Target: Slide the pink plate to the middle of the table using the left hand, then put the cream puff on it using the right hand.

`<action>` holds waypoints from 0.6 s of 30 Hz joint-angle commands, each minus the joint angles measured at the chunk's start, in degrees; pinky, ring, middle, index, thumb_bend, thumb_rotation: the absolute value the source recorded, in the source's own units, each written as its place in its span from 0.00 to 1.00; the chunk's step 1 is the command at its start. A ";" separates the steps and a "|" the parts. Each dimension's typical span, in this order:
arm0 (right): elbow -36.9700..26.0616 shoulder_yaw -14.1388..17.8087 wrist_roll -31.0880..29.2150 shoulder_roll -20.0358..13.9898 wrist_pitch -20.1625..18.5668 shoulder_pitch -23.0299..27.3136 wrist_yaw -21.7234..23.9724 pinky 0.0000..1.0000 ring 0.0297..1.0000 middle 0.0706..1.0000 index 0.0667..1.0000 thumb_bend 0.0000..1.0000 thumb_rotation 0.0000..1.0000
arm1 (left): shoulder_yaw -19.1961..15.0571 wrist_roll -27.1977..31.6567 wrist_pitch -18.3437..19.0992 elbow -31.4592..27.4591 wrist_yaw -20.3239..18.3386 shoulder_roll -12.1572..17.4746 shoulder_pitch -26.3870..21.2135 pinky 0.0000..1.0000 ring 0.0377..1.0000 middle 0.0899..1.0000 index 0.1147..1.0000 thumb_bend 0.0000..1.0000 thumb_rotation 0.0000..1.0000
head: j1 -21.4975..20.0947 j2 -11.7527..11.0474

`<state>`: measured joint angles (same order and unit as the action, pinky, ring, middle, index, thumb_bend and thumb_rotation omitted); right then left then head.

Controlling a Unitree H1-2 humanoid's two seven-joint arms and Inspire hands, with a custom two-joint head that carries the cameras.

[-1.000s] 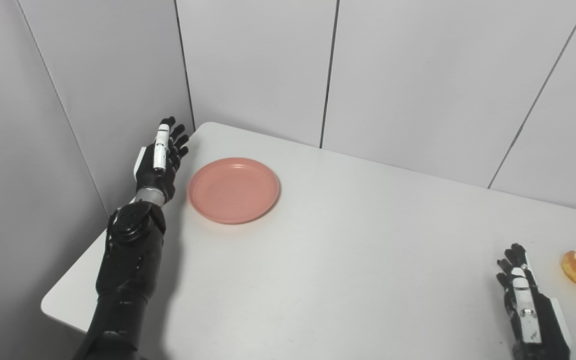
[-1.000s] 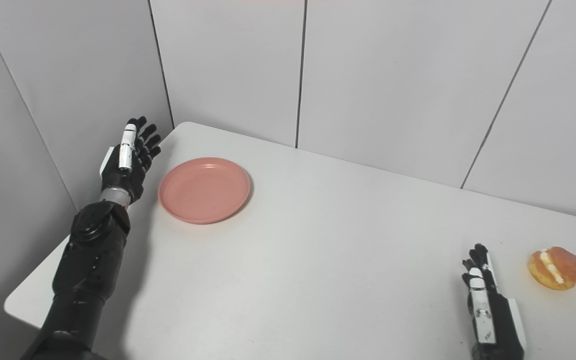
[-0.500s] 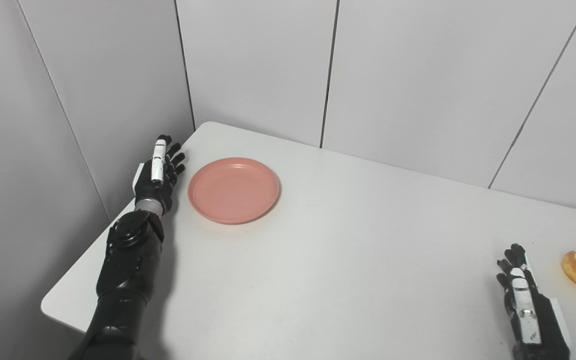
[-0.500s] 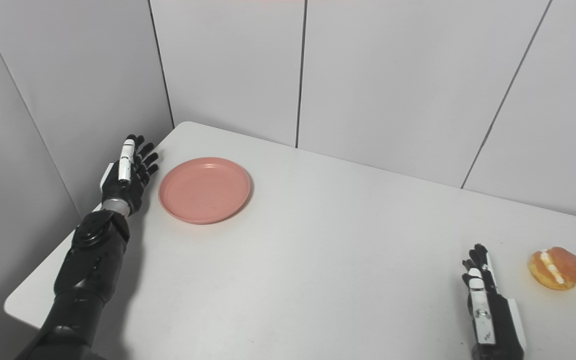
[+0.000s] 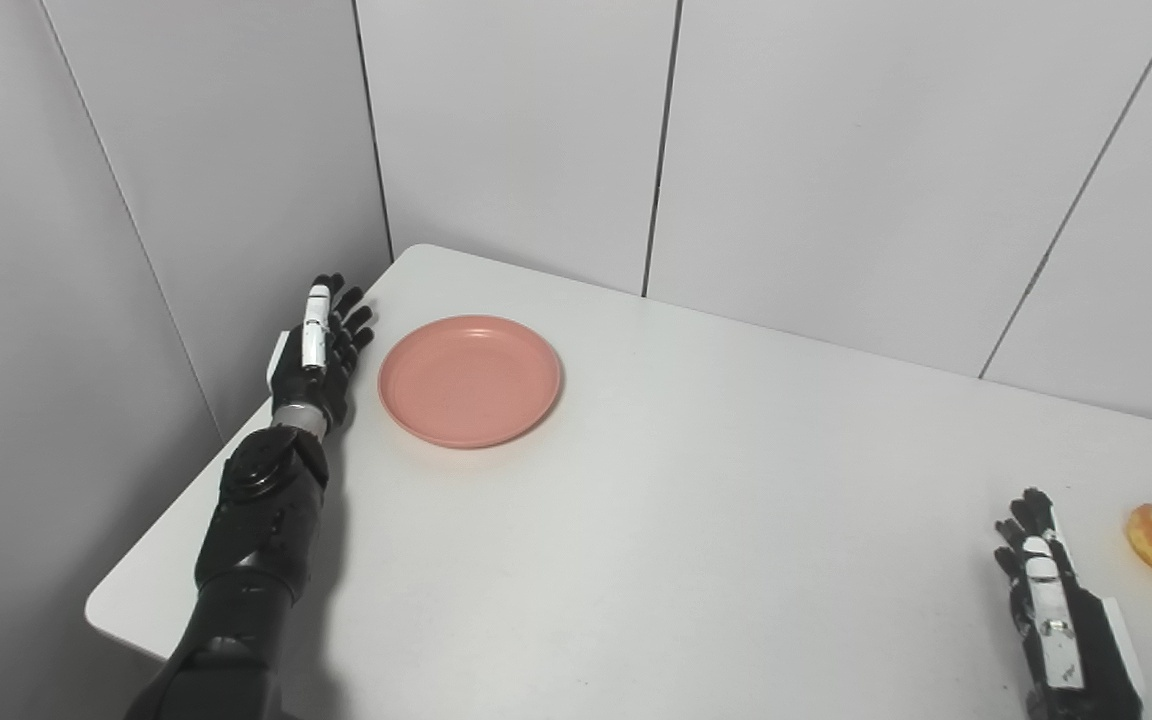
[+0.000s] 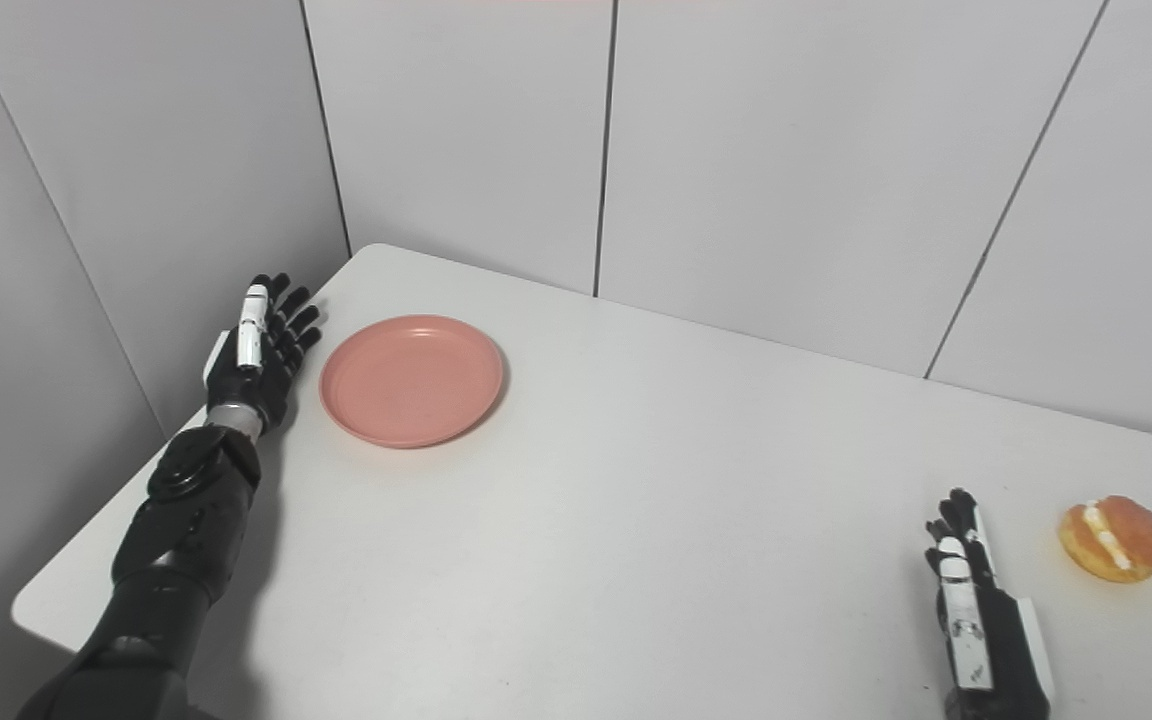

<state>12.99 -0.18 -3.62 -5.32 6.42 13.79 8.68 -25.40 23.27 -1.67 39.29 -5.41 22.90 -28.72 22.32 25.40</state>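
Lying flat near the far left corner of the white table (image 5: 696, 520): the pink plate (image 5: 470, 380), round, rim up, nothing on it. Just left of it, near the table's left edge, the left hand (image 5: 316, 345), fingers (image 5: 354, 318) stretched out and slightly spread toward the far wall (image 5: 516, 130), holding nothing, apart from the plate's rim by a narrow strip of table. Resting well away at the near right, the cream puff (image 6: 1112, 539), golden brown, split by a white cream line running from far left to near right; long axis roughly along that line. Just left of the puff, not touching it, the right hand (image 6: 976, 610), fingers extended toward the far side, loosely together, gripping nothing, wrist cut off by the bottom edge.
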 commanded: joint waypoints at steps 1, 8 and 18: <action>2.99 -0.41 -0.99 1.32 1.29 -3.41 0.42 1.00 1.00 1.00 1.00 0.12 1.00 | 0.89 -0.22 -0.53 1.07 -1.08 0.16 -1.18 0.99 0.96 0.96 0.96 0.35 1.00 | -0.02 0.08; 2.25 -0.50 -0.48 1.55 0.46 -3.55 -0.04 1.00 1.00 1.00 1.00 0.13 1.00 | 2.50 0.24 1.49 -1.24 -1.20 -1.42 -0.11 0.99 0.96 0.95 0.94 0.38 1.00 | -0.55 0.85; 1.62 -0.77 -0.07 2.06 0.24 -3.56 -0.47 1.00 1.00 1.00 1.00 0.12 1.00 | 4.70 0.48 5.23 -8.14 -2.25 -3.60 2.65 0.97 0.95 0.95 0.94 0.39 1.00 | -2.26 2.17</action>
<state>12.66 -0.21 -3.20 -5.23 6.41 13.67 8.41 -20.99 23.46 1.81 32.23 -7.54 19.41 -26.42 20.04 27.51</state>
